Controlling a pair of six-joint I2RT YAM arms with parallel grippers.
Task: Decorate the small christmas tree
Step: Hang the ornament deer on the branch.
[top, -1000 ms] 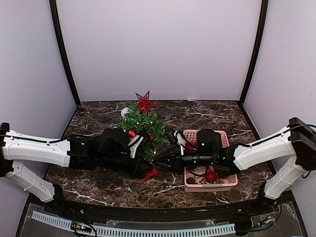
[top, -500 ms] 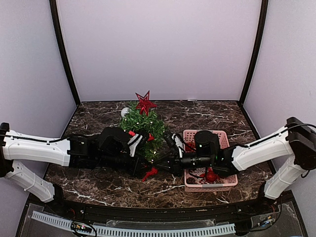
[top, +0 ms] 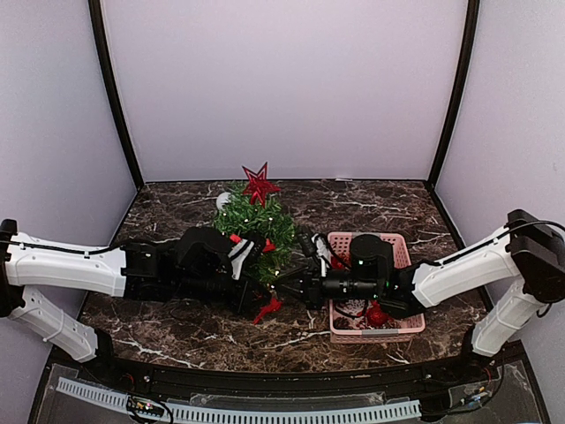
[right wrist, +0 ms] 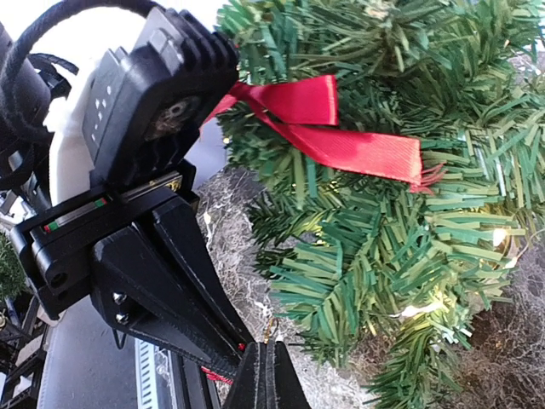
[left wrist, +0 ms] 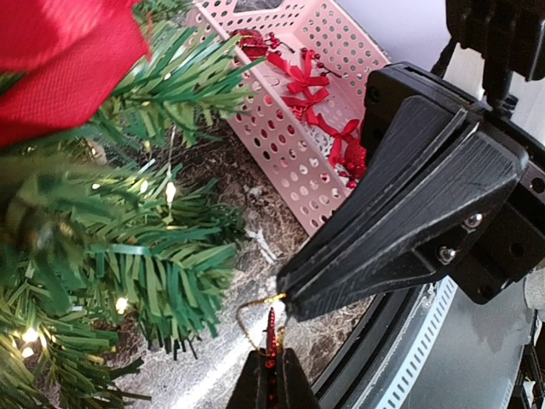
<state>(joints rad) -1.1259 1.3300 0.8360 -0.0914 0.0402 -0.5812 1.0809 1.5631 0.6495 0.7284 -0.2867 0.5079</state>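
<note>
The task is standing partly complete. The small christmas tree (top: 256, 225) is standing upright at the middle of the marble table (top: 177, 327), just left of the pink basket (left wrist: 281, 145), and is already carrying a red star (top: 259, 184) at its top and a red ribbon (right wrist: 341, 128) on an upper branch. Its tiny white lights are glowing. More red ornaments (left wrist: 302, 81) are lying in the basket, so further hanging is remaining. The step in hand appears to be a transfer between the arms, low at the near side of the tree. The left gripper (left wrist: 269, 375) is holding its fingers narrow and clamping a small red ornament (left wrist: 270, 328). The right gripper (right wrist: 266, 362) is keeping its fingers pressed together, and the gold loop (left wrist: 271, 299) of that ornament is meeting its tips and appears to be pinched there. The ornament is not yet hanging on any branch and is sitting just beside the lowest needles. Compared with the frame half a second earlier, the right wrist is sitting slightly further right and the ornament slightly higher. The tree, the star and the basket are occupying the same places, and the left arm is showing no clear shift.
</note>
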